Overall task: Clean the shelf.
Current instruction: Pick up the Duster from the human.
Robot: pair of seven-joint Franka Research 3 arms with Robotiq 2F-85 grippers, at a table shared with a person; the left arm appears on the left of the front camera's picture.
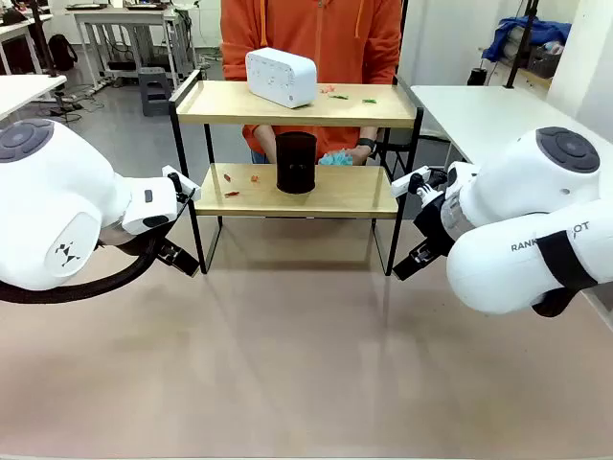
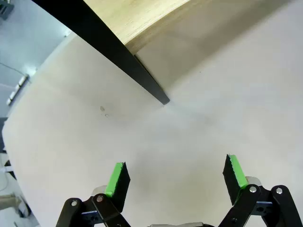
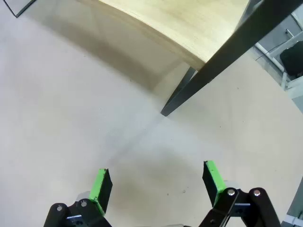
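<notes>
Table (image 1: 306, 383): beige matte top, nearest us.
Left gripper (image 2: 175, 172): jaws wide apart, empty; at 9 o'clock, by a shelf leg.
Right gripper (image 3: 158, 182): jaws wide apart, empty; at 3 o'clock.
Shelf (image 1: 297, 192): at 12 o'clock on the table; we note a white box (image 1: 281, 77) on top, a black cylinder (image 1: 296, 163) below, and scraps (image 1: 232, 182).
Room: person in orange (image 1: 311, 29) behind the shelf; white table (image 1: 479, 110) at 2 o'clock.

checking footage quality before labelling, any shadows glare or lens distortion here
Front view: even light, soft shadow beneath the shelf on the table. Left wrist view: wide-angle bows the table edge, faint shadow under the shelf. Right wrist view: darker shadow under the shelf, pale streak off its leg.
</notes>
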